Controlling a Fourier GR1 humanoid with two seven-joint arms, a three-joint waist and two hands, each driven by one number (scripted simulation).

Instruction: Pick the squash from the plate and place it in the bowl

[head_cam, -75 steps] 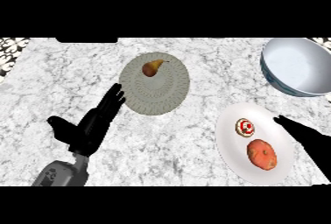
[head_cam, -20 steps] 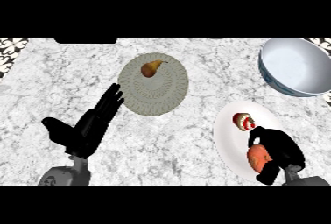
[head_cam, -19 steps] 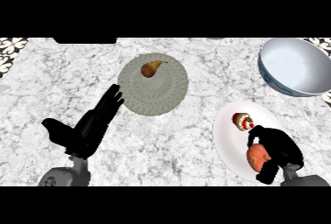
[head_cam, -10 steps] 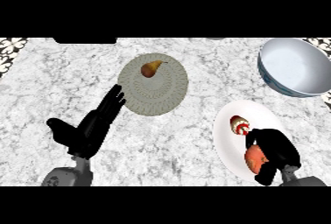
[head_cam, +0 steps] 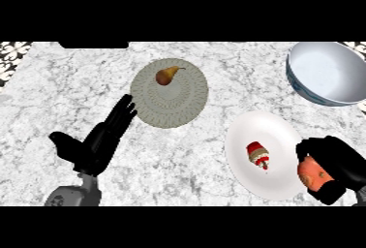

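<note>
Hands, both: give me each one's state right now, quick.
Left hand: open, fingers straight, holding nothing.
Right hand: fingers curled round the orange squash.

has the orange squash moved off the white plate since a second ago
Yes. The squash, gripped in the right hand, has shifted right, from the white plate's middle to past its right rim.

kitchen; marble counter (head_cam: 214, 140); plates (head_cam: 250, 140); bowl (head_cam: 325, 72); food

just the one head cam, looking steeply down on the marble counter (head_cam: 64, 97) from fairly close, forearms poking in from the bottom edge.
</note>
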